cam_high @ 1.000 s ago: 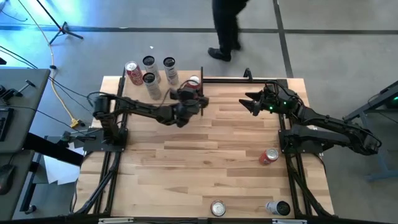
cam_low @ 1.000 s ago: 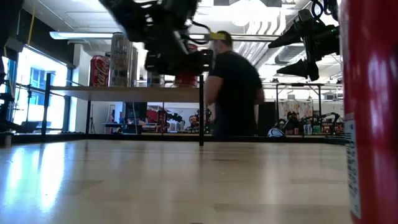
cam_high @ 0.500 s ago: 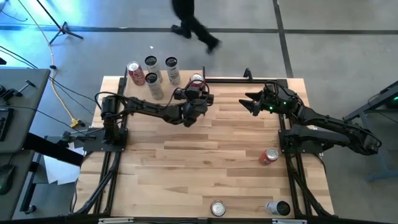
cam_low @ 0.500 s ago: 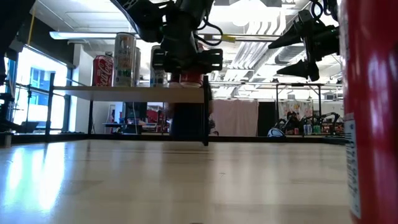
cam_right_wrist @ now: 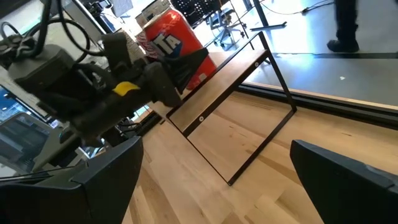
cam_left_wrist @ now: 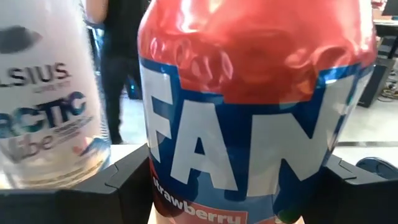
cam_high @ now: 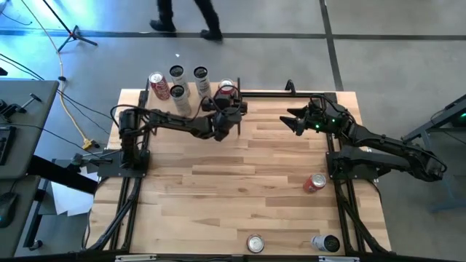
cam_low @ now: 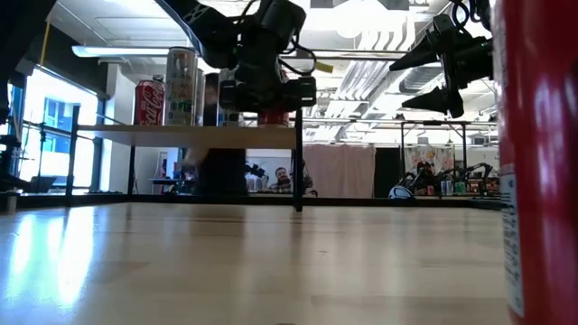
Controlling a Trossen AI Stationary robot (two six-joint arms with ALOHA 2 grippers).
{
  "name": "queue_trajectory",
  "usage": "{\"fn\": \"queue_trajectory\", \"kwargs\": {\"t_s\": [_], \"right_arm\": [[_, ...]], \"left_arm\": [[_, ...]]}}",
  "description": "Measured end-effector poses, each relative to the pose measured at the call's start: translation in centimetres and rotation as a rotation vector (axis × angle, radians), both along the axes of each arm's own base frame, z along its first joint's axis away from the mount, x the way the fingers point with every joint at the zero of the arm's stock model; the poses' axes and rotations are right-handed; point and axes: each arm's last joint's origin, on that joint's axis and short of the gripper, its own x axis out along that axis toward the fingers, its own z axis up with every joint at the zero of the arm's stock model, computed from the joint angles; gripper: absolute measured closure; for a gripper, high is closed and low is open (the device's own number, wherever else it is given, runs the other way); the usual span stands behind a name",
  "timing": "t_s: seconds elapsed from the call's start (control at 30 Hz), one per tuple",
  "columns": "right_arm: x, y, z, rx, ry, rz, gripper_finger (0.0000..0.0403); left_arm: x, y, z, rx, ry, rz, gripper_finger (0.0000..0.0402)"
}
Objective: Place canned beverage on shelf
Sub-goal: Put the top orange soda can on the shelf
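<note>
At shelf (cam_high: 191, 109), approx 12 o'clock: left gripper (cam_high: 227, 109) clamps Fanta can (cam_left_wrist: 249, 112) mid-body; rigid, slick, dentable. Right gripper (cam_high: 295, 121) wide, idle.

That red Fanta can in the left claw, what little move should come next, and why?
Probably open the fingers and let go. The left gripper holds the red Fanta can upright at the shelf's end by the corner post, and in the low view its base looks level with the board. The right gripper waits apart, open.

Dark jointed arms (cam_high: 175, 122), black cables
</note>
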Motion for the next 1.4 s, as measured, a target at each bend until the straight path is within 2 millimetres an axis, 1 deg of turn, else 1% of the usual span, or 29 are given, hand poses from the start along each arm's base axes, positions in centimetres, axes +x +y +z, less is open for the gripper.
{"fn": "queue_trajectory", "kwargs": {"t_s": [0.17,0.37,0.6,1.4], "right_arm": [[0.0,0.0,0.0,0.000,0.000,0.000,0.0009],[0.0,0.0,0.0,0.000,0.000,0.000,0.0009],[0.0,0.0,0.0,0.000,-0.001,0.000,0.0009],[0.0,0.0,0.0,0.000,0.000,0.000,0.0009]], "left_arm": [[-0.2,1.1,-0.1,-0.020,-0.013,-0.023,0.0131],[-0.6,2.5,-0.3,-0.034,-0.022,-0.005,0.0131],[-0.9,3.6,-0.4,-0.057,-0.027,-0.014,0.0131],[-1.1,3.8,-0.5,-0.059,-0.029,-0.005,0.0130]]}}
